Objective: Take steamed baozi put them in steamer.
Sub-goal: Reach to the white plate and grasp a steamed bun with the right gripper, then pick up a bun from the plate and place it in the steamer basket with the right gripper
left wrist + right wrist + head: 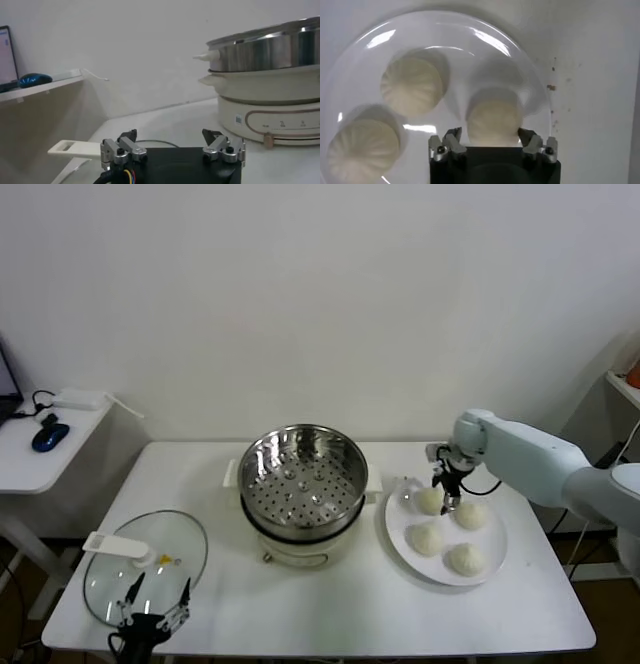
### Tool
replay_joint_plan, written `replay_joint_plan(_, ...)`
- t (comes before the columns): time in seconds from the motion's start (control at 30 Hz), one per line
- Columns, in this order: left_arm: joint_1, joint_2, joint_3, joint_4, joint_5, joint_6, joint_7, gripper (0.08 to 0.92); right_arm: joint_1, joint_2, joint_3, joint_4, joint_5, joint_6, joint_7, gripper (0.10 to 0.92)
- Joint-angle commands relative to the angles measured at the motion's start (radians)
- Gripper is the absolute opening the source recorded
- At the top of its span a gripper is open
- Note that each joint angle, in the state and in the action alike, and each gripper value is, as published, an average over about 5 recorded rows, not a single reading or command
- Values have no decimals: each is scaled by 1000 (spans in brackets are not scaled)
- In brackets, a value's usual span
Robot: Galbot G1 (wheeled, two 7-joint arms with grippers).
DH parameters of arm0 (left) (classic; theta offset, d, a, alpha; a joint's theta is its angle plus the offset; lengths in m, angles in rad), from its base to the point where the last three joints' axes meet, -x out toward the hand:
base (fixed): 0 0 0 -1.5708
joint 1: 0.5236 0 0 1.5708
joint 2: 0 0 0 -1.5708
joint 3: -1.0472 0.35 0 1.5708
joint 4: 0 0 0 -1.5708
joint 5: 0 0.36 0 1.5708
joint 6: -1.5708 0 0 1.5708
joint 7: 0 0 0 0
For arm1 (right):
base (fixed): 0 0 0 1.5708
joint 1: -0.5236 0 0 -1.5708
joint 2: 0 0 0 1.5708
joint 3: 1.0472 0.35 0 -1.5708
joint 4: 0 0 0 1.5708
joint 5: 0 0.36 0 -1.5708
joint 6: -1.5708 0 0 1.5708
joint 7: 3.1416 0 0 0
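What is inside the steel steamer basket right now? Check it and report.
Nothing: the steamer shows only its bare perforated bottom. All four baozi sit on the white plate. The pot under the basket is visible.

A glass lid (150,562) lies on the white table (330,614).
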Motion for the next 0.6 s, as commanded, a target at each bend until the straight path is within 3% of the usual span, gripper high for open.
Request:
replay_joint_plan(0.03,1,-1,-1,2,2,-4,-1,823,-4,14,9,-11,-19,11,1,580)
replay_joint_plan(0.2,6,-1,-7,-6,-1,-8,-4,823,119,-33,-81,121,44,14,-7,504)
replay_joint_plan(0.4,14,-1,-11,-27,-4,-3,-3,823,431,-80,-246,337,168,102,-34,510)
replay_joint_plan(0.6,10,-4,-3,-26,1,1,-4,823,657,-55,-293,448,221,300,-63,526)
